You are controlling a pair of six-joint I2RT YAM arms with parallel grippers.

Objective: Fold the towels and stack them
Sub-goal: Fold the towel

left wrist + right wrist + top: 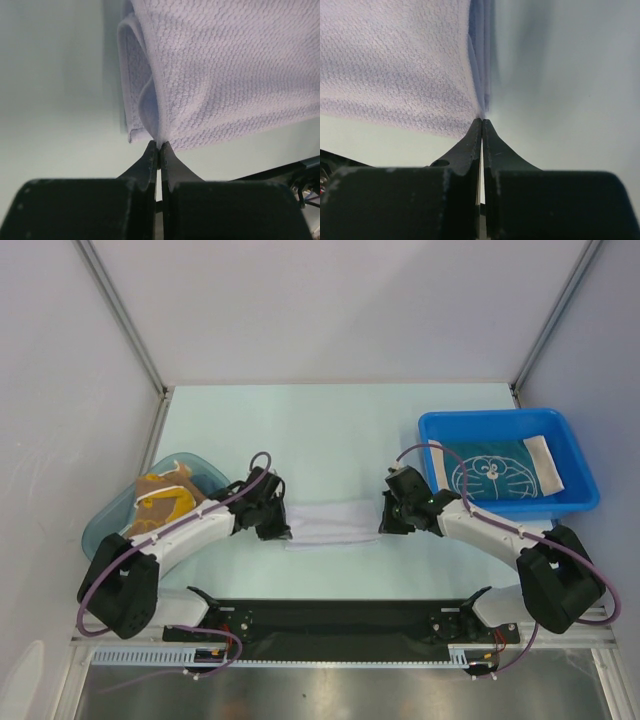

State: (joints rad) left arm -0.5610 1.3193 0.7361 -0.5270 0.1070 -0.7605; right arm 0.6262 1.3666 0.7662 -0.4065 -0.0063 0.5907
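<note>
- We judge that the folding of the white towel [330, 523] is in hand: it is stretched between both arms, over the middle of the table.
- The left gripper [158, 146] and the right gripper [482, 121] each pinch one end, jaws closed on cloth.
- Next, we should lay it flat, edges aligned.
- The pale green table [330, 430] stands between plain white walls [330, 310].

We see a pale green surface [330, 420] carrying a blue plastic bin [490, 416] at right, a translucent teal tub [105, 522] at left; between them the white towel [330, 523] perhaps touches it.
</note>
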